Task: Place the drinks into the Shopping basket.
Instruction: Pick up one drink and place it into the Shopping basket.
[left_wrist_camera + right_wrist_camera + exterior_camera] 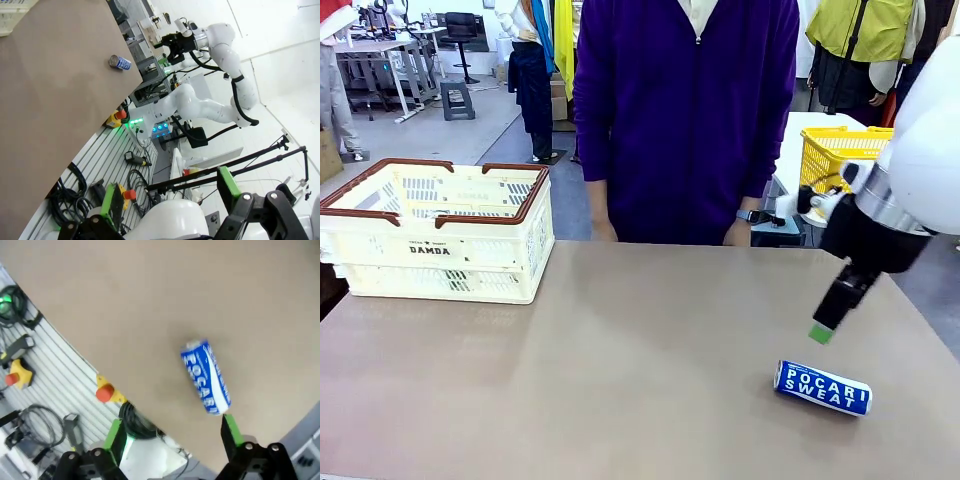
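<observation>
A blue Pocari Sweat can (823,388) lies on its side at the table's near right. My right gripper (823,328) hangs just above and slightly behind it, touching nothing. In the right wrist view the can (206,376) lies ahead of the open right gripper (172,435), near one green fingertip (231,429). The cream Shopping basket (440,230) with a brown rim stands at the far left. In the left wrist view my left gripper (170,197) is open and off the table's edge, with the can (120,62) far off.
A person in a purple top stands at the far side, hands at the table edge. A yellow mesh basket (840,150) sits behind on the right. Bare tabletop (620,360) lies between the basket and the can. Cables and emergency-stop buttons (104,392) lie below the near edge.
</observation>
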Robot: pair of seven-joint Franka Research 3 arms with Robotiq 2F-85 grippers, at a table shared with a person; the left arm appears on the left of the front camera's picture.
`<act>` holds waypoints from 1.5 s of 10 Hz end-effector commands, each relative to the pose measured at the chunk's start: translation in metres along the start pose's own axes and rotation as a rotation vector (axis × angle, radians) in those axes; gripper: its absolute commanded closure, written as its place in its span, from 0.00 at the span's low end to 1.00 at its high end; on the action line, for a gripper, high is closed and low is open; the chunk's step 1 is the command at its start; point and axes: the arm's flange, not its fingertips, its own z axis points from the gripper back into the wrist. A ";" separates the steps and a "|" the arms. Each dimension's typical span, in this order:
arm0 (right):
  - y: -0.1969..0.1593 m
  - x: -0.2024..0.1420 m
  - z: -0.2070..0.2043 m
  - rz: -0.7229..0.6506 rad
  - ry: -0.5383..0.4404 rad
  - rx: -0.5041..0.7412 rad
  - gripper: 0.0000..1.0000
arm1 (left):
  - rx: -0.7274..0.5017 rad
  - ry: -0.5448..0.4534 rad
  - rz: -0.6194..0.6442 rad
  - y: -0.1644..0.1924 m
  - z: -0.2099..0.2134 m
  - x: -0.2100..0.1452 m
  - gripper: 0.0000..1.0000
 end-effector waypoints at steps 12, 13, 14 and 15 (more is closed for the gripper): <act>-0.072 -0.027 -0.113 0.313 -0.039 0.139 0.00 | -0.025 -0.011 -0.024 -0.001 0.001 -0.001 0.00; -0.074 -0.031 -0.130 0.322 -0.040 0.126 0.00 | -0.025 -0.011 -0.024 -0.001 0.001 -0.001 0.00; -0.070 -0.035 -0.145 0.361 -0.049 0.139 0.00 | -0.025 -0.011 -0.024 -0.001 0.001 -0.001 0.00; -0.066 -0.039 -0.159 0.406 -0.017 0.138 0.00 | -0.025 -0.011 -0.024 -0.001 0.001 -0.001 0.00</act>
